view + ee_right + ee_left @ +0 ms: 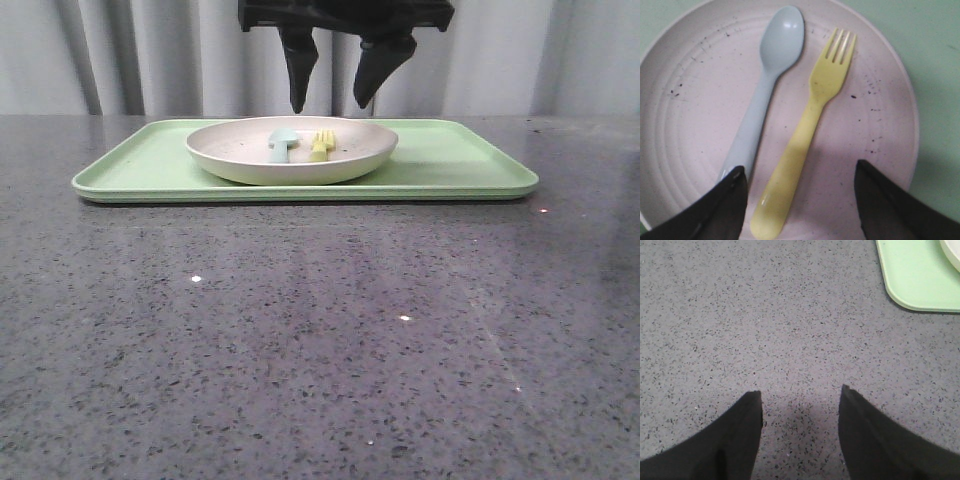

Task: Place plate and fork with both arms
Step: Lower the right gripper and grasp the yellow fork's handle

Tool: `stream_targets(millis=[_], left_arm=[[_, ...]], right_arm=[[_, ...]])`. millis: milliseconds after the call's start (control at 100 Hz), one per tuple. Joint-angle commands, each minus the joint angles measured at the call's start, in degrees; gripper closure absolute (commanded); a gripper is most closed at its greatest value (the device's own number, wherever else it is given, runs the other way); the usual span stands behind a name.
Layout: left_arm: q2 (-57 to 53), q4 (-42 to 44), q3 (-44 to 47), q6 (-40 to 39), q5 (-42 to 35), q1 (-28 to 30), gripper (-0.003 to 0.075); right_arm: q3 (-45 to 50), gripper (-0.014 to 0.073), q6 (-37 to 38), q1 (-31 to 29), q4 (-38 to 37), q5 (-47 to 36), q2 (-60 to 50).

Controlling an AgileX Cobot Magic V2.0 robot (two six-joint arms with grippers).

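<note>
The cream speckled plate (240, 160) rests on the light-green tray (460, 160). In it lie the pale-yellow fork (321, 144) and a light-blue spoon (281, 143), side by side. My right gripper (330, 106) hangs open a little above the plate. In the right wrist view its fingers straddle the fork (810, 130) handle without touching it, and one fingertip (735, 185) overlaps the spoon (770, 75) handle's end. My left gripper (800, 390) is open over bare table beside a corner of the tray (915, 275). A sliver of the plate (952, 250) shows there.
The grey speckled tabletop (320, 340) stretches from the tray to the front edge. A pale curtain (150, 50) hangs behind the table. The tray sits toward the table's back, its long side facing me.
</note>
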Motion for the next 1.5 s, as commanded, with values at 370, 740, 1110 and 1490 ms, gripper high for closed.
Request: stream_targets(millis=[370,740,1110,1490], left_arm=[[0.0,-0.5,-1.5,-0.5,-2.9,0.0,0.0374],[0.0,-0.5,-1.5,-0.5,-2.9,0.0,0.0374],[0.0,-0.5,-1.5,-0.5,-2.9,0.0,0.0374],[0.0,-0.5,-1.5,-0.5,-2.9,0.0,0.0374]], right_arm=[[-2.4,0.0129,1.0,0.0,-2.0,-2.6,0.1],[-2.4,0.0129,2.2,0.0,-2.0,-4.1,0.1],[-2.4,0.0129,2.4,0.0,-2.0,-4.0,1.8],[-2.4,0.0129,2.4,0.0,-2.0,-2.1,3.3]])
